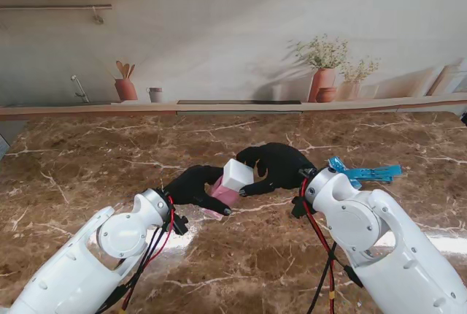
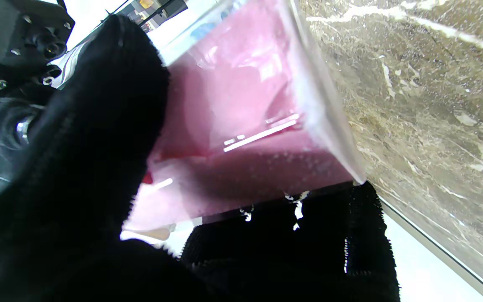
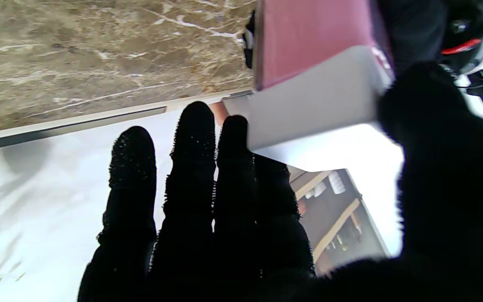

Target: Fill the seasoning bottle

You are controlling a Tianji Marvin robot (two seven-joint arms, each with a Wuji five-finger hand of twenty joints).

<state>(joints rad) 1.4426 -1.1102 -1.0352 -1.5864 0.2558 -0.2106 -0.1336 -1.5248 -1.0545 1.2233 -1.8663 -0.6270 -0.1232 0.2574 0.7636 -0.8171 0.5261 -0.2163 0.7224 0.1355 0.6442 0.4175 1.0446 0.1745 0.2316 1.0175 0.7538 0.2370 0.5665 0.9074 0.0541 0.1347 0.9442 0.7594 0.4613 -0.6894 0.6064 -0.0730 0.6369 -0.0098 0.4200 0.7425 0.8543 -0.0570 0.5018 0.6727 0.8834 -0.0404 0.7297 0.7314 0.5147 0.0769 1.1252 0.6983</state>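
seasoning bottle [image 1: 228, 186]: clear square body with pink contents and white cap [image 1: 238, 174], being held tilted at frame centre | left hand [image 1: 191, 185]: fingers being wrapped around the body | right hand [image 1: 277, 166]: fingers being closed on the cap | blue object [image 1: 365, 173]: lying at centre right

Seemingly a kitchen: marble counter [image 1: 87, 153], backdrop with utensil pot [image 1: 125, 88], potted plants [image 1: 323, 73].

Quick count: one pink seasoning bottle [image 1: 225, 193] with one white lid [image 1: 238, 174], two black gloved hands, left hand [image 1: 191, 185] and right hand [image 1: 277, 166], plus one blue thing [image 1: 368, 174] on the marble table [image 1: 87, 168].
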